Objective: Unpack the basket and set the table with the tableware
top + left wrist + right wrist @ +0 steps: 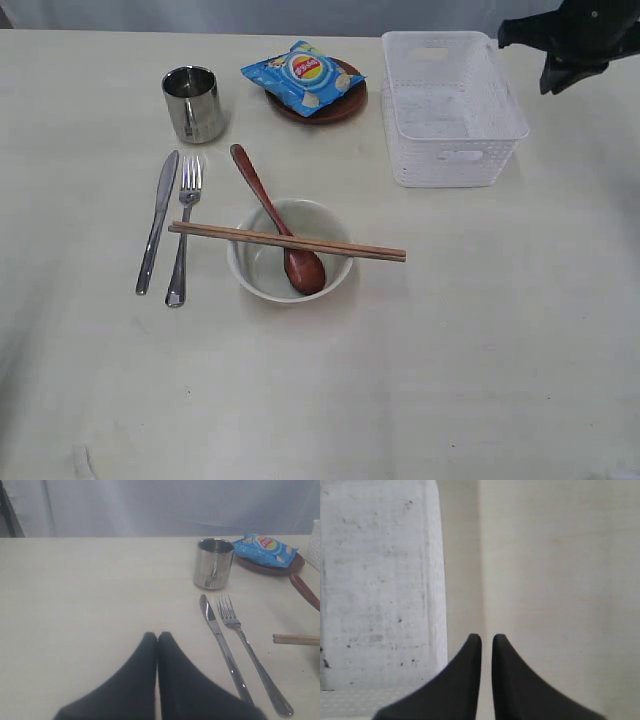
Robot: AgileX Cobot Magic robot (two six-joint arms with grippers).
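Since the white basket (452, 105) sits empty on the table (480, 350), light and stiff, its handle cutouts suit gripping; both tools, left (157, 639) and right (487, 640), seem clenched on nothing, tableware already laid out.

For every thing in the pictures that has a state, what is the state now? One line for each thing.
basket: empty, upright
cup: upright
chip bag: lying on the brown plate
bowl: upright, wooden spoon resting in it
chopsticks: laid across the bowl rim
knife, fork: flat, side by side
left gripper: shut, empty
right gripper: nearly shut, empty
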